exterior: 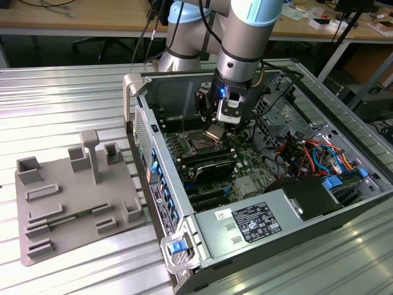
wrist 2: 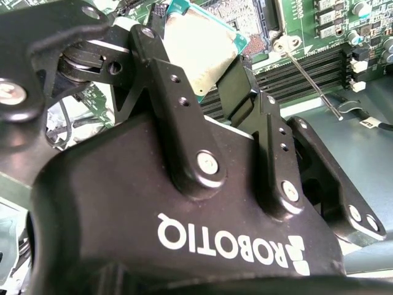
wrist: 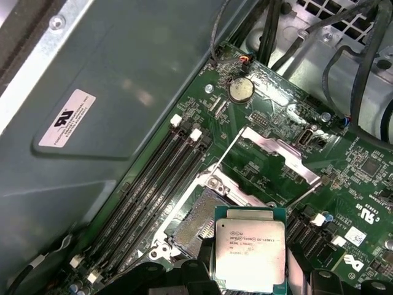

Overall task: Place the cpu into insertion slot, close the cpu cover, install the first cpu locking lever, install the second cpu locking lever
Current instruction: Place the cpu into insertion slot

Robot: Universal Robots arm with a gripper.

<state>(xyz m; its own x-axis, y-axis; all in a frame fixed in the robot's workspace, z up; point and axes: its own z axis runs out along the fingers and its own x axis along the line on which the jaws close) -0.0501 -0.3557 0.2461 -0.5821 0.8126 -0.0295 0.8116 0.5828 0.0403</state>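
Gripper clamped on the cpu (near the insertion slot); we judge a tilted release could jam it.

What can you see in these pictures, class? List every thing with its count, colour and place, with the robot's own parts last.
cpu: one, silver-grey top, held near the insertion slot
insertion slot: one, dark with a silvery rim, on the motherboard
cpu cover: one, silvery, swung open beside the slot
memory slots: several, black, alongside the slot
coin battery: one, silver, on the motherboard
motherboard: one, green, inside the case
computer case: one, grey, open on the table
table: one, metal, slatted
fixture plate: one, grey, at the exterior view's left of the case
robot arm: one, silver and light blue, reaching into the case
gripper: one, black, shut on the cpu
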